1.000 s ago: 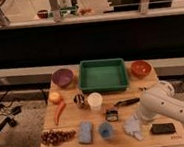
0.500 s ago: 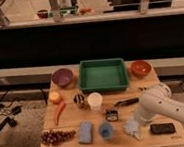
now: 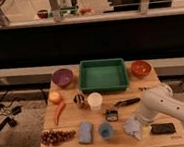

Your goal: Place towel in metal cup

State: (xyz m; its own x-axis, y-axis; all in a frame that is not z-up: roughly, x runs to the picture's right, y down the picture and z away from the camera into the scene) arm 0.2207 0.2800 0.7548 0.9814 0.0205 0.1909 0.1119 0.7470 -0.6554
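**Wooden table** [image 3: 159, 141], lower half of frame. It carries every item below.

**Towel** [image 3: 130, 131]: a pale, crumpled cloth at the lower right of the tabletop, near the front edge. It lies between the blue cup [image 3: 106, 130] on its left and a flat black device [image 3: 162, 128] on its right. It is on the table and not yet in any container.

**Gripper** [image 3: 134, 123]: at the end of the white arm [image 3: 165, 107], which enters from the lower right. The gripper is lowered to just above the towel's upper edge, a placement that suits taking the cloth from above. Whether it is spread or closed on the cloth cannot be told.

**Metal cup** [image 3: 79, 99]: upright and mouth-up, left of centre, just beside the white cup [image 3: 94, 101]. It stands well apart from the towel. Carrying the towel there likely means passing over the small black object [image 3: 111, 115] and clearing the taller white cup.

**Other stock:**
- Green tray [image 3: 102, 62], upper centre.
- Purple bowl [image 3: 62, 77] to the tray's left, and orange bowl [image 3: 141, 68] to its right.
- Round fruit [image 3: 54, 97] and a carrot-like piece [image 3: 60, 112] at the left edge.
- Grapes [image 3: 57, 137], lower left.
- Blue sponge-like pad [image 3: 85, 131] beside the blue cup.
- Dark utensil [image 3: 127, 102], above the towel.
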